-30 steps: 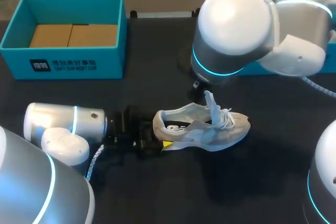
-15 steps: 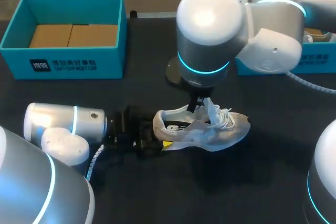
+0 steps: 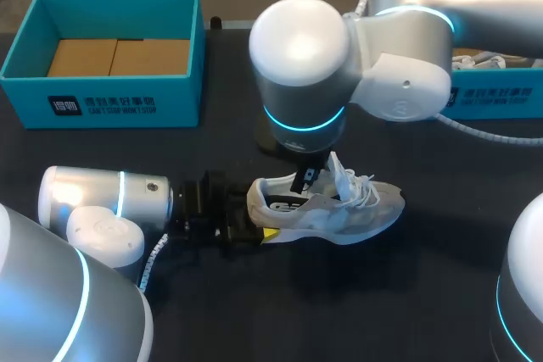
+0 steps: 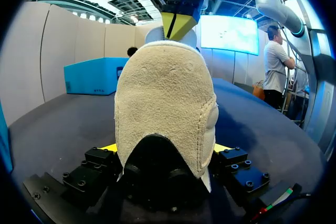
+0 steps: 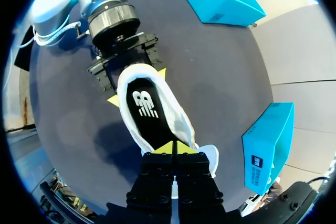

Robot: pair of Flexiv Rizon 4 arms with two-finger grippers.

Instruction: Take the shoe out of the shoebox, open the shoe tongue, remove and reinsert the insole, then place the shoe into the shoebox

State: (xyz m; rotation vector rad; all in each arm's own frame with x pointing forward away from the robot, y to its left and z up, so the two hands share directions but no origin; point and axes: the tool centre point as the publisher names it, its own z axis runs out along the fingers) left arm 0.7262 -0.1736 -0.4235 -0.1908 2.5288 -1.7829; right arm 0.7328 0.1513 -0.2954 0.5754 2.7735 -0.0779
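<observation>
Done so far, by look: sneaker (image 3: 327, 209) out of shoebox (image 3: 102, 103), resting on table (image 3: 254, 311); tongue (image 3: 341, 169) pulled up, clear of opening. Clamped at heel by left gripper (image 4: 164, 148), fingers pressing from both sides. Right gripper (image 5: 173, 148) straight above shoe mouth, tips pinched together, nothing seen between them. Just ahead of those tips: insole (image 5: 143, 114), flat in place. Left to do, likely: lift insole out, refit, return sneaker to shoebox, well apart from both grippers.

White printed label (image 3: 102, 108) on teal shoebox (image 3: 182, 82) wall, white logo (image 5: 144, 104) on black insole (image 5: 153, 129)
</observation>
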